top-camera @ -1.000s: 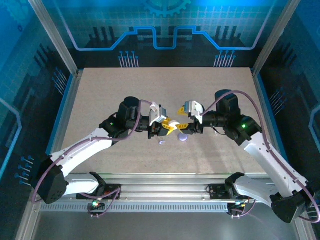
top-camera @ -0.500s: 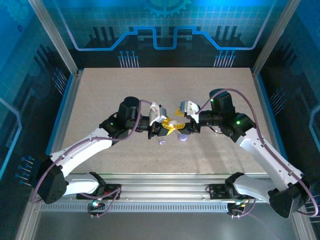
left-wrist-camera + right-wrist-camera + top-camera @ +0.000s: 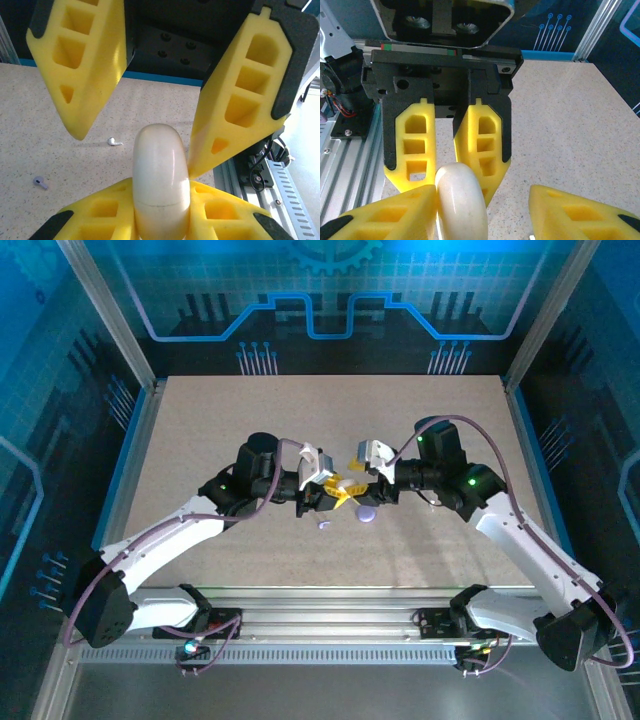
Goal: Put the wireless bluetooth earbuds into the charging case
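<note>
1. Since the frame one second back, the right gripper (image 3: 360,480) has moved only slightly, and the two grippers were already meeting over mid-table. The left arm has stayed where it was.
2. The off-white case disc (image 3: 161,175) is held off the table, standing upright and seen edge-on, at the spot where the two grippers meet.
3. The left gripper is closed down on this disc. In the left wrist view its two fingers (image 3: 102,212) press against the disc from either side, with no gap visible.
4. The right gripper is spread wide and grips nothing. Its fingers (image 3: 240,105) straddle the free end of the disc. In the right wrist view one finger lies just beside the disc (image 3: 461,200), whether touching I cannot tell. The other finger is well apart.
5. The lavender case disc (image 3: 367,513) lies flat on the table (image 3: 250,420), just on the near side of the grippers. It has not shifted over the last second.
6. Earbuds: the left wrist view shows a white earbud (image 3: 114,142) and a lavender earbud (image 3: 40,182). Both lie loose on the table, apart from each other and from both discs.
7. In the top view a small pale piece (image 3: 322,526) lies on the table near the lavender case disc, on its left. It is too small to identify further.
</note>
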Controlling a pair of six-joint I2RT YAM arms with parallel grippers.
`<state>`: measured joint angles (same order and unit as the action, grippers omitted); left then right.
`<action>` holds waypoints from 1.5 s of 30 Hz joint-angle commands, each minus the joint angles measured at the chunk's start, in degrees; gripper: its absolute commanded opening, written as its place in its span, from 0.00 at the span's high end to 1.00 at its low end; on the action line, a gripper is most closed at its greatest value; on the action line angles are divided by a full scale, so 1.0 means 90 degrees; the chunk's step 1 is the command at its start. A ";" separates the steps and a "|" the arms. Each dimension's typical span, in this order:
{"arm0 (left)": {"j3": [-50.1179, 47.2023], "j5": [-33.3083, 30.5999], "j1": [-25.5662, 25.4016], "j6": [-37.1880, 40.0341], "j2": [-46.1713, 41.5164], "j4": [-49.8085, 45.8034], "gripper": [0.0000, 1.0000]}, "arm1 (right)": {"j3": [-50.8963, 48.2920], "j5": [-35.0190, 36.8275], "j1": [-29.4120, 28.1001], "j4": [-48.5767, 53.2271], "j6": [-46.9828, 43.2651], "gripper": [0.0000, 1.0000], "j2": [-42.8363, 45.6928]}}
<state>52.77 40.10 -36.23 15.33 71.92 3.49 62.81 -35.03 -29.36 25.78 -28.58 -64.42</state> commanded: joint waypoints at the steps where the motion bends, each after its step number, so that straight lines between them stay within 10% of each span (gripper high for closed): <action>1: 0.0196 0.0202 -0.0081 0.0005 -0.0188 0.0181 0.76 | 0.0154 0.0572 -0.0076 -0.0061 0.0032 0.50 -0.0020; 45: -0.0614 -0.0422 0.0248 -0.0761 -0.0306 0.1097 0.78 | 0.0343 0.1147 0.0362 -0.0560 0.1973 0.44 0.0511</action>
<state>49.12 37.04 -35.68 11.29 71.37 9.34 63.35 -25.85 -27.07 18.35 -15.73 -60.01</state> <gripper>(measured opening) 0.228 0.555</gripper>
